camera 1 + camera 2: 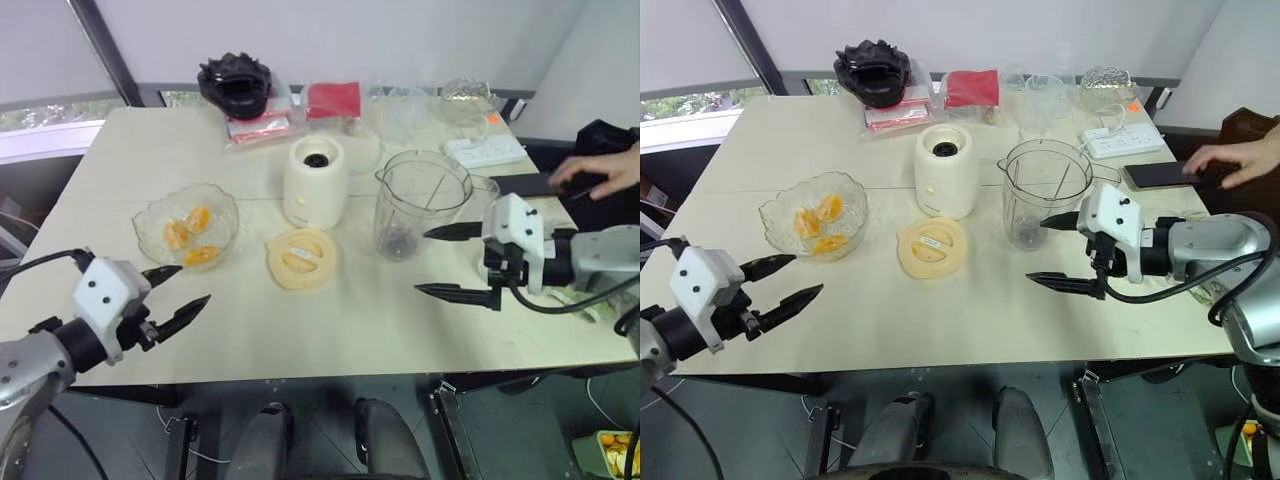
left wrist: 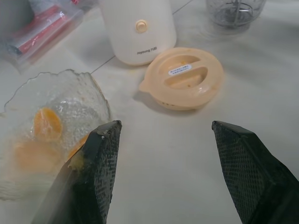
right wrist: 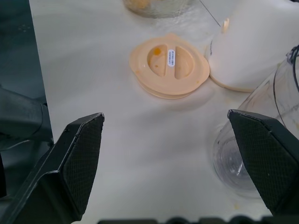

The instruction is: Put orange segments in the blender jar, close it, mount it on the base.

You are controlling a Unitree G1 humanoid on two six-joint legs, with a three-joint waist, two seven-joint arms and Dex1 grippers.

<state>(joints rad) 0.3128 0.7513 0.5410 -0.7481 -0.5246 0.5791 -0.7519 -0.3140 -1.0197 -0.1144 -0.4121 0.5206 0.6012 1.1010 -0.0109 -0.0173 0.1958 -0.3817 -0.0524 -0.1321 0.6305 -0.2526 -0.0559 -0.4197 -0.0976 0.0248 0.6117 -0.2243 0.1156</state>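
— Desk first: what do we have under us?

— We see a pale cream top with a thin seam across it, and grey wall behind its far edge. At that far edge sit a black object, red packets, clear wrapping and a white power strip. A person's hand rests by a dark phone at the right edge.

— And the task's things?

— The orange segments lie in a cut-glass bowl on our left. The base stands upright mid-desk, the blender jar just to its right, apart from it, open on top. A round cream lid lies flat in front of the base.

— Our hands?

— The left gripper hovers near the front edge, just beside the bowl, fingers apart and empty. The right gripper hangs beside the jar, fingers spread wide, holding nothing.

— Room for moving?

— We have a bare stretch along the front, from the lid to the near edge, between both hands.
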